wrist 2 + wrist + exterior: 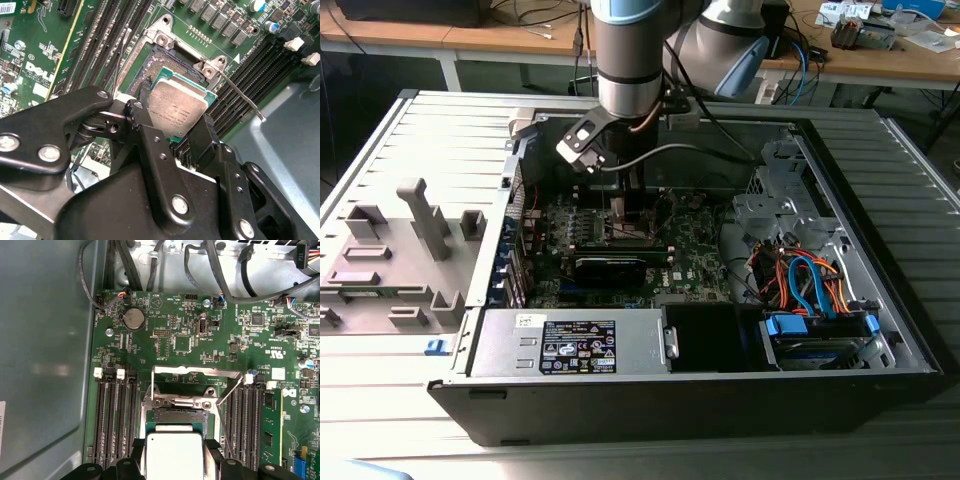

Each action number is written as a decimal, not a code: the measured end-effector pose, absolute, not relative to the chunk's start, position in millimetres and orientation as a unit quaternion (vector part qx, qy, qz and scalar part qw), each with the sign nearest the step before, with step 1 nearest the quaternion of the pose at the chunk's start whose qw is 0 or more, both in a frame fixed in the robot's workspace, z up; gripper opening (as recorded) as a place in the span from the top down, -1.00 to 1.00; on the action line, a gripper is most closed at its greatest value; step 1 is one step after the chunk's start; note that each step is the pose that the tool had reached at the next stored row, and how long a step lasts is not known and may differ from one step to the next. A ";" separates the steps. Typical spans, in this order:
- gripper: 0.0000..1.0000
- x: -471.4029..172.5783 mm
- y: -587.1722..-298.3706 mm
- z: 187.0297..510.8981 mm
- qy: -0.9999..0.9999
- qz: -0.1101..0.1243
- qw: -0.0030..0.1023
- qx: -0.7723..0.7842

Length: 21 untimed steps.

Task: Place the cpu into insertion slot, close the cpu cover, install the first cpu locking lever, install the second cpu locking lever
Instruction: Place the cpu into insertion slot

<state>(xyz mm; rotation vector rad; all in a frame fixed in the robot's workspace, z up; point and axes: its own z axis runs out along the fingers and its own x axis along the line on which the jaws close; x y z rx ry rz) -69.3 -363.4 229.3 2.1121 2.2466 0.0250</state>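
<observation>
Silvery cpu (180, 100), one, pinched between the gripper (174, 117) fingers over the single insertion slot (161, 65). One cpu cover (195, 371) raised. Two locking levers (241, 95) unlatched.

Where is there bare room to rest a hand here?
Free: the slatted table beside the grey fixture, and the dark bay between power supply and blue drive. Crowded: the insertion slot, hemmed by memory slots, under the gripper holding the cpu.
</observation>
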 end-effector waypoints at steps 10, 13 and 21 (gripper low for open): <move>-0.09 -69.0 -363.4 222.6 0.728 0.007 0.030 0.685; -0.09 -68.6 -364.1 220.9 0.728 0.007 0.030 0.685; -0.09 -66.7 -369.1 215.5 0.728 0.007 0.030 0.685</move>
